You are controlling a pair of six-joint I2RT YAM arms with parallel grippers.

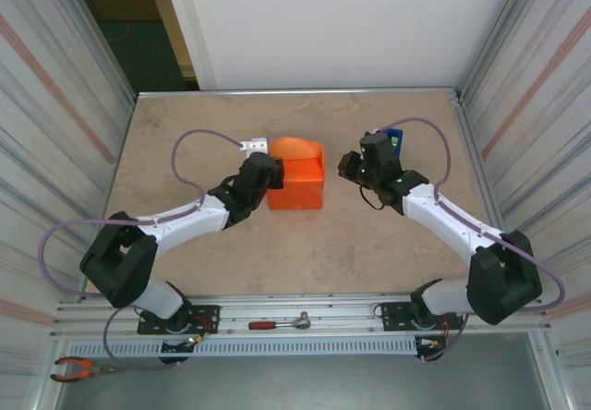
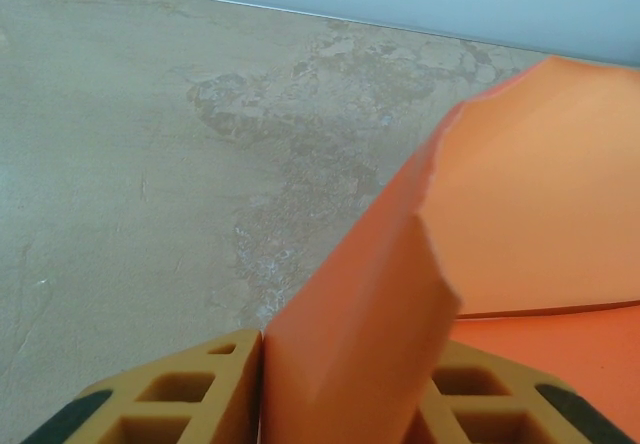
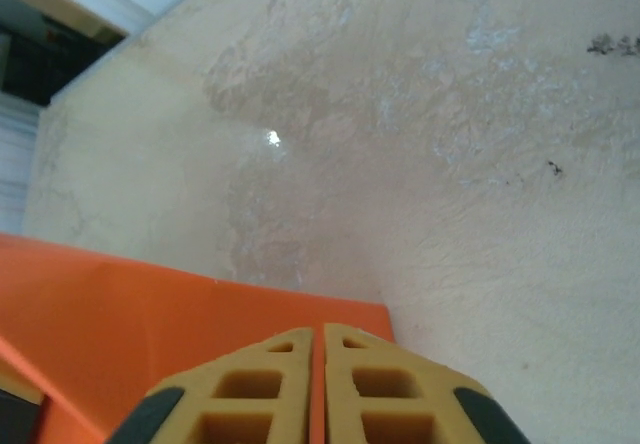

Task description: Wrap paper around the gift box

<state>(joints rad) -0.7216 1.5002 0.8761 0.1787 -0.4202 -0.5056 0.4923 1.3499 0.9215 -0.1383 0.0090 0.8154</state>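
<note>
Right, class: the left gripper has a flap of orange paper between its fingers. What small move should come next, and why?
Probably the left gripper should ease its flap of the paper down onto the gift box. The flap stands upright between the fingers, and from above it bulges loose at the box's far end, not flat. The right gripper is shut by the paper's edge.

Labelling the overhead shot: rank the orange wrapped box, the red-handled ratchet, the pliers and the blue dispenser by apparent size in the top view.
1. Orange wrapped box, clearly largest.
2. Pliers and red-handled ratchet: similar length, too close to rank.
3. Blue dispenser: smallest showing, though the right arm hides part of it.
</note>
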